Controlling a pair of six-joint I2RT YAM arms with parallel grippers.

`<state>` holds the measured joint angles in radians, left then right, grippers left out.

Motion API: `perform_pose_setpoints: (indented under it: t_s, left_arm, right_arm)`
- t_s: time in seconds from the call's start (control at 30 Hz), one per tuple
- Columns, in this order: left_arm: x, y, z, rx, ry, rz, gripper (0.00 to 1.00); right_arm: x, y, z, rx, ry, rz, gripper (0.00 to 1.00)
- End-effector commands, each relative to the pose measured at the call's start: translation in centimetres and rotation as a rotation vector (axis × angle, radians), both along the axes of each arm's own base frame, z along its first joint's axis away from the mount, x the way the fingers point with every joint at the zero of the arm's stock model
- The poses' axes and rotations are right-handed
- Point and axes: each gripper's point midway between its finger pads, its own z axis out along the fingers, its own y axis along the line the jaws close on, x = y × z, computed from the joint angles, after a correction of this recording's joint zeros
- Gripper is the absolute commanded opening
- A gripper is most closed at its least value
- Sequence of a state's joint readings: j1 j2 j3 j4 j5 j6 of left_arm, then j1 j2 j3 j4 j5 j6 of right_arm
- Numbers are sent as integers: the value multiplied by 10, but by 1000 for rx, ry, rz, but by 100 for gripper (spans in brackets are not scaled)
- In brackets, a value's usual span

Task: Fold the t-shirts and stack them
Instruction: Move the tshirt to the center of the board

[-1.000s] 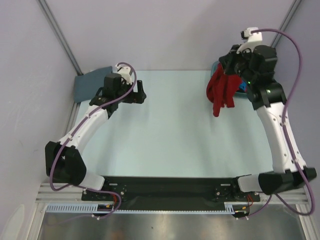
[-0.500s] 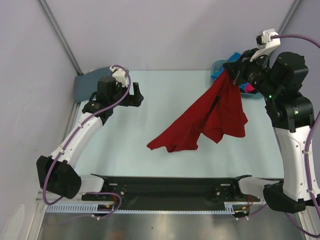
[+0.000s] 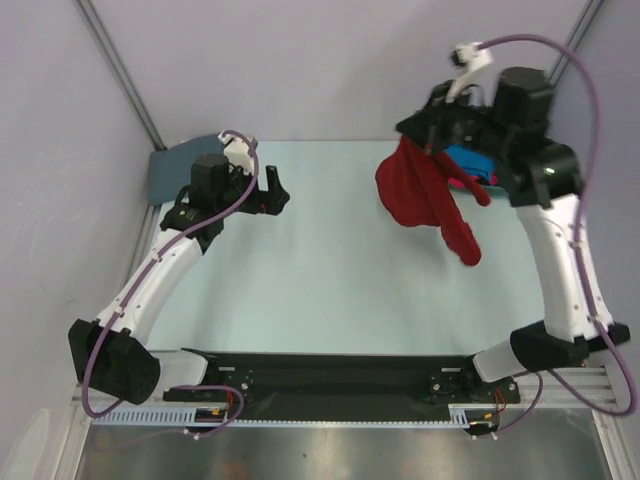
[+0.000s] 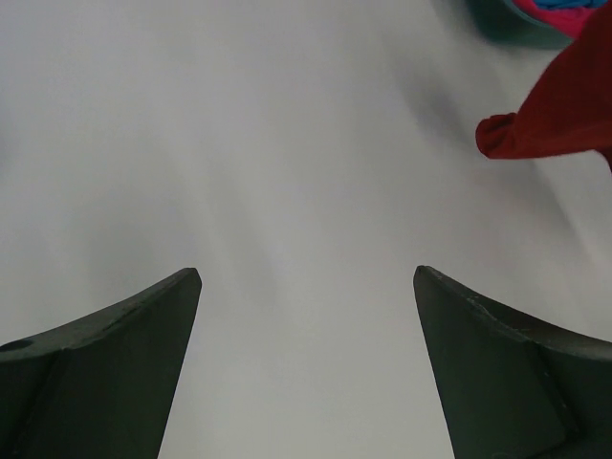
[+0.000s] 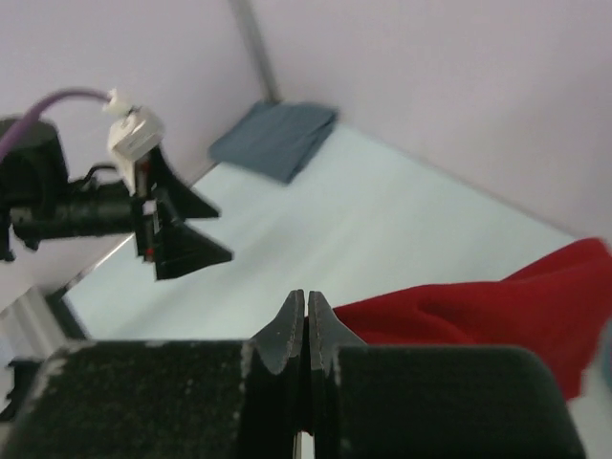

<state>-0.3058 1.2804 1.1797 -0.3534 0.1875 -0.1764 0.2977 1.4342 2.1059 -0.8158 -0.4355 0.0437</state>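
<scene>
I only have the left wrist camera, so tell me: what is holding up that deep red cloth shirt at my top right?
Observer: The right gripper, shut on the deep red cloth t-shirt, which hangs bunched over the right side of the pale table.
Operator: Is any shirt folded already?
Observer: One slate grey cloth t-shirt lies folded at the far left corner.
Operator: Where is my gripper from it?
Observer: The left gripper is just right of that grey t-shirt.
</scene>
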Motion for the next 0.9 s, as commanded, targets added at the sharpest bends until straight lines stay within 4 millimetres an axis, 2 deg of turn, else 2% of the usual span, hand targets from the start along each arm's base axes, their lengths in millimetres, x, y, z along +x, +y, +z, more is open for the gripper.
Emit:
perform_pose_setpoints:
  t_s: [0.0,0.03,0.07,0.1,0.17,0.23,0.27,0.33,0.37,0.4,0.5,0.53,0.57,0.63,0.67,0.7,0.73,0.77,0.8,0.83,0.87]
  left_arm:
    - [-7,1,23,-30,-67,10,100]
    - [-9,6,28,-24,-83,37,100]
    - [-10,10,30,-20,-91,53,100]
    - [-12,14,30,-15,-91,72,100]
    - [-18,27,42,-10,-122,133,100]
    - [-23,36,52,-14,-146,176,100]
    - [-31,44,63,-20,-174,209,100]
    - [-39,51,75,-28,-205,238,100]
    - [-45,58,86,-38,-234,266,100]
    - [-49,61,89,-36,-235,276,100]
    - [-56,69,101,-46,-256,309,100]
    - [-57,70,104,-52,-260,316,100]
    - [-56,69,103,-56,-259,315,100]
    - [-52,62,96,-67,-245,290,100]
    - [-49,59,93,-68,-236,280,100]
    - [-44,51,81,-70,-205,250,100]
    - [-40,47,77,-77,-196,240,100]
    - [-37,43,71,-80,-179,227,100]
    - [-33,39,66,-85,-168,214,100]
    - [-27,31,54,-89,-133,189,100]
    - [-22,28,47,-96,-123,184,100]
  right_arm:
    - [14,89,-60,-24,144,220,0]
    - [23,102,-82,-80,155,177,0]
    - [11,134,-101,-118,176,231,0]
    - [19,153,-146,-188,247,214,0]
    - [17,183,-184,-226,294,238,0]
    - [2,213,-240,-272,391,284,0]
    - [-2,226,-250,-253,407,294,0]
    - [-19,247,-284,-313,441,304,0]
    - [-24,253,-290,-328,436,304,0]
    - [-37,266,-293,-341,431,321,0]
    - [-50,277,-304,-389,425,330,0]
    - [-54,277,-305,-407,414,321,7]
    - [-53,273,-298,-409,394,301,15]
    - [-33,251,-289,-450,327,174,39]
    - [-24,235,-289,-476,310,108,41]
    - [-12,213,-267,-467,259,18,43]
    - [-4,197,-260,-463,247,-32,56]
    - [12,172,-263,-464,251,-102,68]
    - [21,146,-239,-428,218,-180,81]
    - [29,127,-233,-413,217,-244,85]
    - [48,93,-236,-406,225,-345,87]
